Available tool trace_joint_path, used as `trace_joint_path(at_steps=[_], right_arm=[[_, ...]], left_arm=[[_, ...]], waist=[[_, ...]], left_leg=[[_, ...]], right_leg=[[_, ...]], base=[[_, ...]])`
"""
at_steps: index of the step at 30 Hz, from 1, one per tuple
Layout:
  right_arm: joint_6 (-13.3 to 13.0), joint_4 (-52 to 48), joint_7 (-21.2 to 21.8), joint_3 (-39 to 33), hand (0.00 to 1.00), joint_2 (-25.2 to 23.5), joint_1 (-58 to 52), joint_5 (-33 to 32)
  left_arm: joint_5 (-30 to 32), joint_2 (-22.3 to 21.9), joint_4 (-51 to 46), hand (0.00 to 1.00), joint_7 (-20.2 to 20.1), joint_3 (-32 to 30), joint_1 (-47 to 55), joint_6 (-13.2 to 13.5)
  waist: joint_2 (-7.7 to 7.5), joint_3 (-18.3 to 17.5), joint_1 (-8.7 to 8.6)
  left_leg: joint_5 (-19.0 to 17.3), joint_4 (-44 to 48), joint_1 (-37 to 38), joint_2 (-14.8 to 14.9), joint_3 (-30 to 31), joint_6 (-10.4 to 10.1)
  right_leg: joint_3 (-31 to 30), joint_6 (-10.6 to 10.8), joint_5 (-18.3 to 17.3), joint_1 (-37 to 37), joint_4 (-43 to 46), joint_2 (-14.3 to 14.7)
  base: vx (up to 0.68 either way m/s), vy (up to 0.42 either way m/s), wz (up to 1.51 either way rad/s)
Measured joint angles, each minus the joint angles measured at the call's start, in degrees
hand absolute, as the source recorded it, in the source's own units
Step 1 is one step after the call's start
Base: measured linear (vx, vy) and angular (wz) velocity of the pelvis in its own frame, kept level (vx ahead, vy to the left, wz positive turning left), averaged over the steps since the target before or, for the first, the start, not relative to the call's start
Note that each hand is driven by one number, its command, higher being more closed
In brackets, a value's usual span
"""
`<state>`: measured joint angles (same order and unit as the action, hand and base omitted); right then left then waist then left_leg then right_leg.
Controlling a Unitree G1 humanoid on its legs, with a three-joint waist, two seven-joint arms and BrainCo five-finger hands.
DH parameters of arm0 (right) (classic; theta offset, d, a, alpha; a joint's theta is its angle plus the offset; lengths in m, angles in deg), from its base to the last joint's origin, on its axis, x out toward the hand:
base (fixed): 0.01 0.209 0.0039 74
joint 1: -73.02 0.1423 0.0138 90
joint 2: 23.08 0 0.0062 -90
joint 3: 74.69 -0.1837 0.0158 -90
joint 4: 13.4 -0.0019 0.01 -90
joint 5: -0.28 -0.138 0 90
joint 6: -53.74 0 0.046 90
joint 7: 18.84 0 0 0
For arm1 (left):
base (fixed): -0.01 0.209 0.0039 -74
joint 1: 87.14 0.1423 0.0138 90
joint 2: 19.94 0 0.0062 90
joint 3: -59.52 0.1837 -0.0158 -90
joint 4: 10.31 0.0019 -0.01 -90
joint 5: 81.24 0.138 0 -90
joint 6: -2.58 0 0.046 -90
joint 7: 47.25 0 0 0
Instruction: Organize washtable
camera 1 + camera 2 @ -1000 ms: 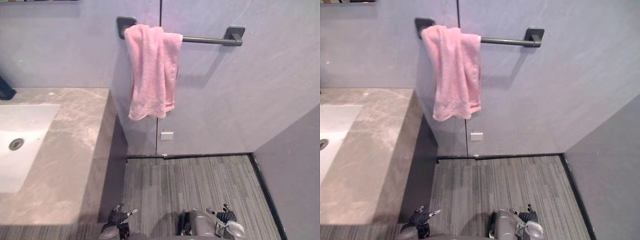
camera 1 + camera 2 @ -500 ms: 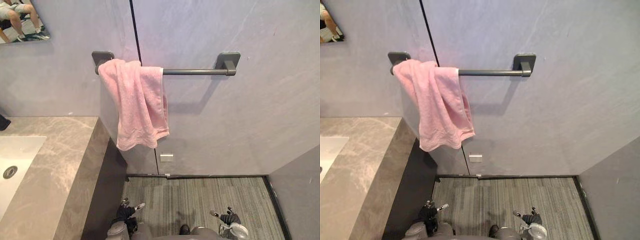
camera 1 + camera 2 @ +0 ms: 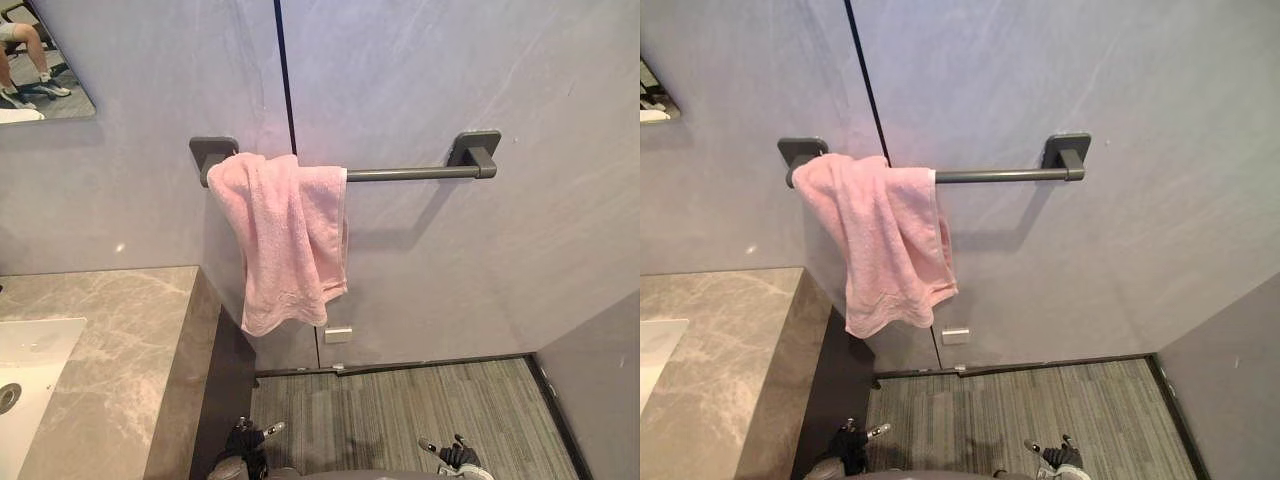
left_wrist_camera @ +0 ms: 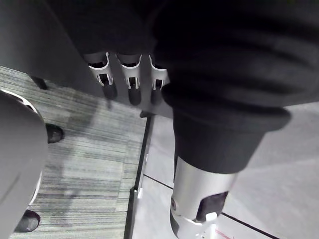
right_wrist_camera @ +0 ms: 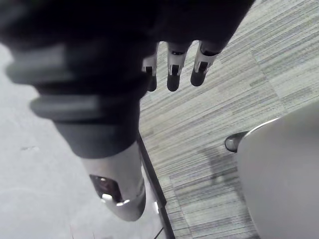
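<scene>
A pink towel (image 3: 288, 236) hangs bunched over the left end of a dark grey towel bar (image 3: 410, 173) on the wall. Left of it stands the marble washtable (image 3: 130, 350) with a white sink (image 3: 30, 365) at the picture's edge. My left hand (image 3: 243, 441) hangs low beside the washtable's dark side, over the floor. Its fingers (image 4: 130, 74) are straight and hold nothing. My right hand (image 3: 456, 456) hangs low on the other side, its fingers (image 5: 173, 67) relaxed and empty. Both hands are far below the towel.
A mirror (image 3: 40, 70) at the upper left reflects a person's legs. A small white plate (image 3: 338, 334) sits on the wall under the towel. The striped grey floor (image 3: 400, 410) runs between the washtable and a grey partition (image 3: 600, 400) on the right.
The camera has tilted up: towel and bar show lower in the picture, the mirror has come in, less sink shows. The towel stays on the bar and both hands still hang low.
</scene>
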<state>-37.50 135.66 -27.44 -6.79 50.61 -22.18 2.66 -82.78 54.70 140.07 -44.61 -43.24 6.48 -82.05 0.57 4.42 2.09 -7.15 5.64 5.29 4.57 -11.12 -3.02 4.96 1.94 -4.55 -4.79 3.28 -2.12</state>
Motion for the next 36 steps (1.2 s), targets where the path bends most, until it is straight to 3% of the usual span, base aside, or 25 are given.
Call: trace_joint_path(at_steps=[6, 9, 13, 17, 24, 28, 31, 36], right_arm=[[0.02, 1.37, -0.05, 0.14, 0.00, 2.51, 0.40, 0.03], [-0.03, 1.22, -0.16, 0.85, 0.00, 3.39, 0.80, 0.07], [-0.18, 0.12, -0.17, 4.11, 0.00, 4.02, 0.62, 0.57], [-0.18, 0.11, -0.10, 5.07, 0.00, 4.45, 0.48, 2.17], [-0.16, -0.63, -0.11, 5.14, 0.00, 4.67, 0.71, 3.28], [-0.17, -1.53, -0.11, 5.20, 0.00, 4.90, 0.71, 4.01], [-0.17, -1.52, -0.10, 5.25, 0.00, 5.16, 0.60, 4.04], [-0.14, -1.51, 0.04, 7.48, 0.00, 5.32, -0.16, 4.65]], left_arm=[[-2.05, 0.85, -1.90, 0.00, 1.00, 3.64, 0.35, 0.24], [-5.29, 1.55, -11.80, 0.00, 1.57, 6.01, 2.30, 0.44], [-9.46, 3.53, -28.08, 0.00, 1.70, 8.35, 4.31, 2.86], [-12.61, 3.57, -34.51, 0.00, 1.46, 8.83, 4.62, 3.98], [-13.42, 4.22, -45.30, 0.00, 2.09, 8.82, 5.68, 4.14], [-13.61, 5.50, -52.67, 0.00, 3.12, 8.66, 5.68, 5.77], [-13.62, 6.98, -54.44, 0.00, 3.80, 8.55, 5.67, 7.24], [-13.71, 7.53, -54.76, 0.00, 3.89, 8.08, 5.67, 7.37]], waist=[[-0.18, 0.11, -0.51], [-0.71, 0.57, -1.07], [-1.03, 0.76, -1.21], [-0.50, 1.06, -1.24], [-0.42, 1.14, -1.32], [-0.43, 1.14, -1.34], [-0.44, 1.14, -1.37], [-0.45, 1.12, -1.42]], left_leg=[[1.97, -3.61, 0.48, -0.55, 3.01, 0.16], [2.15, -3.72, 0.42, -0.71, 3.38, 0.38], [2.73, -4.79, 0.22, -1.17, 3.95, 0.64], [2.82, -5.31, 0.10, -1.58, 5.12, 0.69], [2.82, -5.56, 0.13, -1.52, 6.55, 0.71], [2.68, -5.56, 0.99, -1.59, 6.63, 0.89], [2.62, -5.59, 1.05, -1.70, 6.58, 0.97], [2.62, -5.61, 1.20, -1.65, 6.54, 0.98]], right_leg=[[1.31, -0.55, 1.07, -0.17, -1.52, 0.10], [1.28, -0.49, 1.50, -0.08, -1.54, 0.02], [1.06, -0.21, 1.99, 1.07, -1.60, -0.22], [1.18, -0.06, 2.04, 1.12, -2.06, -0.34], [1.11, -0.09, 2.05, 0.56, -2.71, -0.07], [0.85, -0.12, 2.07, -0.23, -2.76, -0.17], [0.75, -0.13, 2.08, -0.21, -2.73, -0.30], [0.39, -0.28, 2.20, -0.07, -2.52, -0.27]], base=[[-0.02, -0.023, 0.12], [-0.08, 0.012, 0.01], [-0.09, 0.015, 0.00], [-0.02, 0.009, 0.02], [0.05, -0.005, -0.01], [0.02, 0.000, -0.01], [-0.03, 0.003, -0.01], [-0.07, -0.004, -0.03]])
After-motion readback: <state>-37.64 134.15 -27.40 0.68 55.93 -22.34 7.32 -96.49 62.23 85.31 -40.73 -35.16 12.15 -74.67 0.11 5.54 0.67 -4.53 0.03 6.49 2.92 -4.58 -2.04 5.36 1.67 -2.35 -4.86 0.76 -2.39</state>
